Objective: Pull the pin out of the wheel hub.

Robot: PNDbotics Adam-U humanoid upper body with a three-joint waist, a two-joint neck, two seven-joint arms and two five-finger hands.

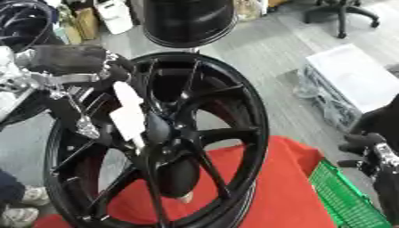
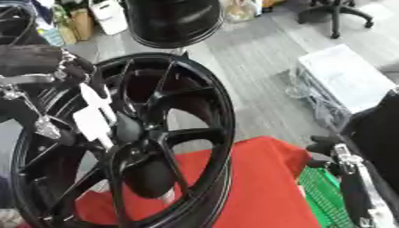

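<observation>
Gripping the white plastic pin [image 1: 127, 113] at the centre of the upright black spoked alloy wheel hub [image 1: 168, 133], my left hand [image 1: 74, 67] curls round its upper end. Extraction is in hand; next I judge a straight outward pull. Right hand [image 1: 378, 153]: fingers spread open, empty.

red cloth [image 1: 280, 187]: spread over the surface, low in view
green basket [image 1: 347, 200]: just right of the red cloth
white box [image 1: 355, 75]: on the grey floor, right
office chair [image 1: 343, 13]: far back, right
</observation>
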